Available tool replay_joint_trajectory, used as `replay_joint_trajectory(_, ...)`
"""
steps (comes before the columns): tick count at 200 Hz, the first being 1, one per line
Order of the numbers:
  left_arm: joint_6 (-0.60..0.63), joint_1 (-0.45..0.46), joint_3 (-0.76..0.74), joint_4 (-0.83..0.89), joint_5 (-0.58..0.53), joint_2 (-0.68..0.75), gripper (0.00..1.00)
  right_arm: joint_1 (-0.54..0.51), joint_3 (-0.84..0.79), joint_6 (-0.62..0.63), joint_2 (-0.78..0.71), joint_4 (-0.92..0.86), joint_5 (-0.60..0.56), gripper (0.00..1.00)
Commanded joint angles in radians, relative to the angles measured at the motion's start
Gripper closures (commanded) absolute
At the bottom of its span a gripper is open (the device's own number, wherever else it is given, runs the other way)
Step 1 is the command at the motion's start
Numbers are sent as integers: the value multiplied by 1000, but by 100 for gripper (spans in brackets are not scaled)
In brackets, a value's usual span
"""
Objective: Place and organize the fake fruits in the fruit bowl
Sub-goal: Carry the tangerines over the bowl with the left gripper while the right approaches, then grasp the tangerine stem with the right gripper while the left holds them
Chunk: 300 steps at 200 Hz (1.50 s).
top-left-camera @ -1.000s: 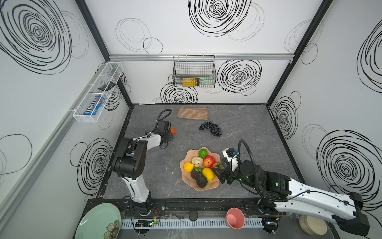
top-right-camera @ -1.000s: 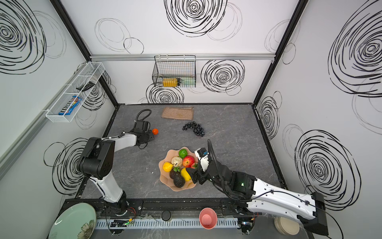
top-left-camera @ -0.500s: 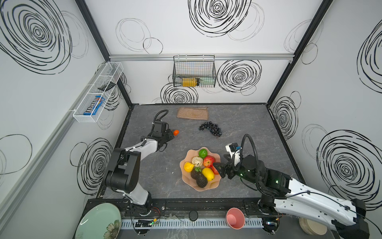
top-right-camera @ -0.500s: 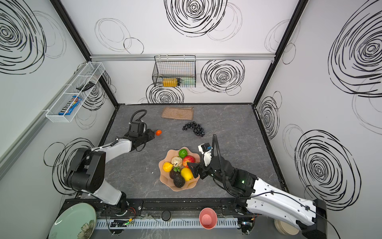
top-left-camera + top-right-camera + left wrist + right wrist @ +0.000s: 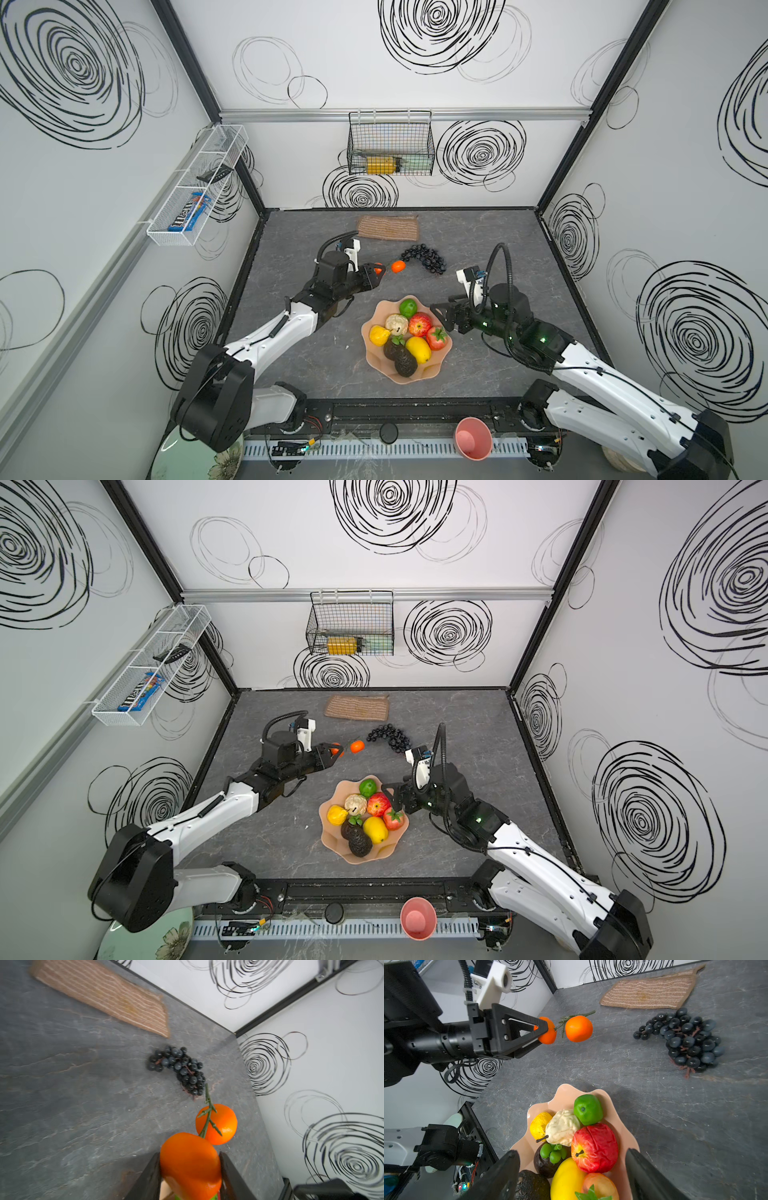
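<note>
the left fingers are partly closed on an orange, held up off the bench, and a green stem joins it to a second orange that hangs just past the tips, near the grapes lying on the bench. the right fingers stand wide apart with nothing between them, hovering over the right rim of the bowl just beside the tomato, which lies in the bowl with the apple, lime and other fruits.

The only legible text was "m&m's", printed on a blue packet lying in the white wire shelf.
</note>
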State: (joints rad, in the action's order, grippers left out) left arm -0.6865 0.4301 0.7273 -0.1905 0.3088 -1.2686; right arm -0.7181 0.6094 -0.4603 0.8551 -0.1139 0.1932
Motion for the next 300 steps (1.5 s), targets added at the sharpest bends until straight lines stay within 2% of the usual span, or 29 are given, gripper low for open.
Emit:
replay_joint_trajectory(1,66,43,3,-54,19,40,63,14,53,46,8,24,70,19)
replay_joint_trajectory(73,281,194,56,21,57,40,66,50,213,169,60,-124,113,28)
replay_joint_trajectory(121,333,252,64,44,75,54,66,117,280,260,126,-252,181,36)
replay_joint_trajectory(162,345,281,49,31,75,60,66,275,231,199,127,-215,376,41)
replay_joint_trajectory(197,336,288,33,-7,107,64,65,377,175,144,162,-171,491,48)
replay_joint_trajectory(300,308,288,-8,-108,175,74,65,394,102,67,159,-27,622,60)
